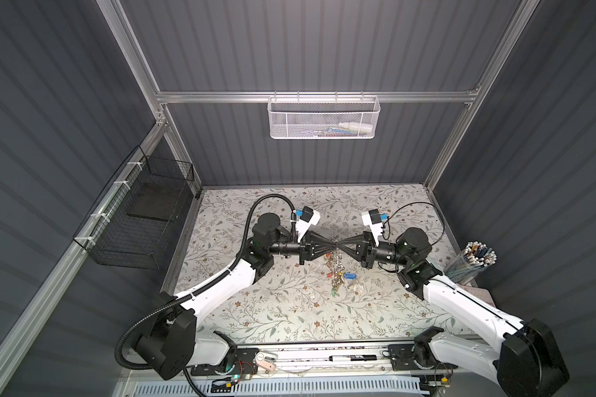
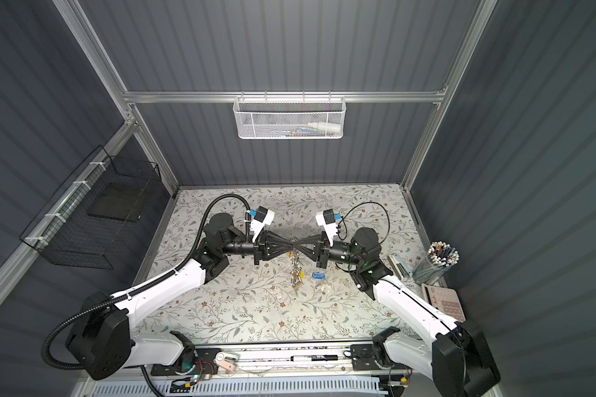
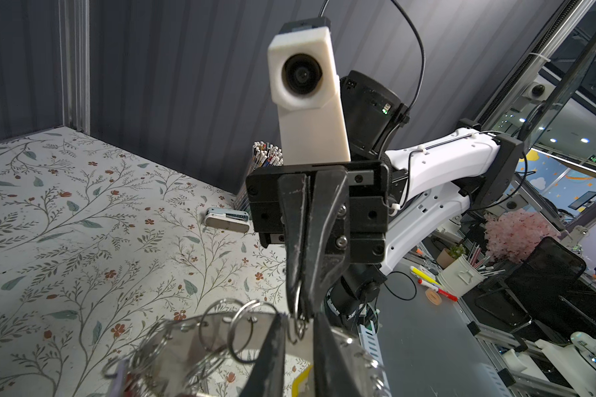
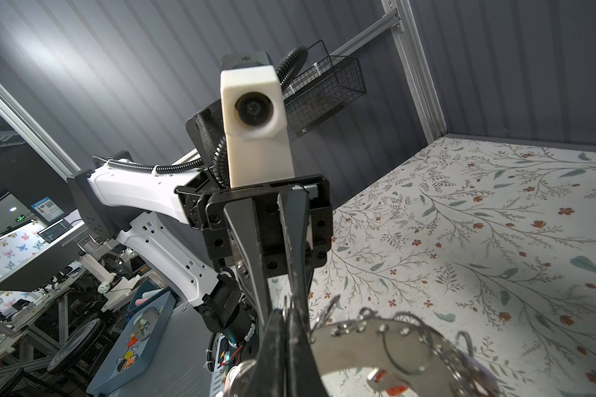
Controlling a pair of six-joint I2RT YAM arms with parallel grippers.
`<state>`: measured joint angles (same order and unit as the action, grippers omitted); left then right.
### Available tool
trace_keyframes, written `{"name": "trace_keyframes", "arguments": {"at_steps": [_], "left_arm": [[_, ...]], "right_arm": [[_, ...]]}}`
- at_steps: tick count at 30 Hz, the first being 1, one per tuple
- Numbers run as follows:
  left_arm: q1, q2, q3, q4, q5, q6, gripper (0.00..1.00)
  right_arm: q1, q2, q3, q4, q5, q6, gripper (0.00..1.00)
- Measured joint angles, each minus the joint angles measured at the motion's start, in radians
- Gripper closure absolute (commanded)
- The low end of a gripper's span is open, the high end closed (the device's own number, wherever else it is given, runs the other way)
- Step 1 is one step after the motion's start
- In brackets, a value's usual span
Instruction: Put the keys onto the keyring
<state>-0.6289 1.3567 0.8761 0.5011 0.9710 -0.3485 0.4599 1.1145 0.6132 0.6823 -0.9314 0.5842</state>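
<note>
Both left pincer (image 1: 335, 248) and right pincer (image 1: 342, 247) pinched narrowly on large flat grey metal keyring (image 1: 334, 271); blue-tagged silver keys (image 1: 350, 275) loose below.

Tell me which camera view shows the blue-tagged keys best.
A top view: there the keys lie on the table, apart from the keyring. Both top views show them; neither wrist view does, only the keyring's metal plate.

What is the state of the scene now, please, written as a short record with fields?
large flat grey metal keyring: raised, coloured tags dangling
right hand: shut on the keyring
left hand: at the keyring's rim; grip unclear
silver metal keys with blue plastic tag: lying loose on floral table, untouched
task status: keys not yet on keyring
</note>
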Motion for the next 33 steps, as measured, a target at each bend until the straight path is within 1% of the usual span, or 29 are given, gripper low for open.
{"name": "trace_keyframes", "arguments": {"at_steps": [6, 11, 15, 17, 18, 19, 20, 23, 25, 26, 30, 33], "left_arm": [[0.000, 0.003, 0.001, 0.002, 0.008, -0.005, 0.90], [0.000, 0.003, 0.004, 0.001, 0.014, -0.012, 1.00], [0.000, 0.003, 0.005, -0.003, 0.013, -0.013, 1.00], [0.000, 0.003, 0.009, -0.014, 0.005, -0.012, 1.00], [0.000, 0.003, 0.011, -0.023, -0.001, -0.011, 1.00], [0.000, 0.003, 0.013, -0.031, -0.004, -0.011, 1.00], [-0.001, 0.003, 0.015, -0.040, -0.010, -0.006, 1.00], [-0.001, 0.003, 0.014, -0.074, -0.053, 0.007, 1.00], [-0.001, 0.000, 0.013, -0.080, -0.079, 0.019, 1.00], [-0.001, -0.003, 0.008, -0.082, -0.094, 0.027, 1.00], [-0.004, -0.033, -0.047, -0.066, -0.143, 0.050, 1.00], [-0.004, -0.045, -0.098, -0.037, -0.172, 0.061, 1.00]], "right_arm": [[-0.002, 0.002, 0.000, 0.002, 0.000, 0.000, 1.00], [-0.006, 0.002, 0.000, 0.006, -0.001, 0.000, 1.00], [-0.007, 0.002, 0.000, 0.006, -0.002, -0.001, 1.00], [-0.008, 0.002, 0.000, 0.004, 0.000, -0.003, 0.95], [-0.008, 0.002, 0.000, 0.002, 0.002, -0.006, 0.89], [-0.008, 0.002, 0.000, -0.002, 0.005, -0.007, 0.81], [-0.010, 0.002, 0.000, -0.008, 0.013, -0.013, 0.75], [-0.013, -0.010, 0.000, -0.025, 0.011, -0.014, 0.65], [-0.029, -0.026, 0.000, -0.032, 0.012, -0.006, 0.62], [-0.043, -0.038, 0.000, -0.033, 0.012, -0.001, 0.59], [-0.092, -0.086, -0.002, -0.039, 0.031, 0.019, 0.52], [-0.110, -0.113, -0.016, -0.053, 0.053, 0.030, 0.51]]}}
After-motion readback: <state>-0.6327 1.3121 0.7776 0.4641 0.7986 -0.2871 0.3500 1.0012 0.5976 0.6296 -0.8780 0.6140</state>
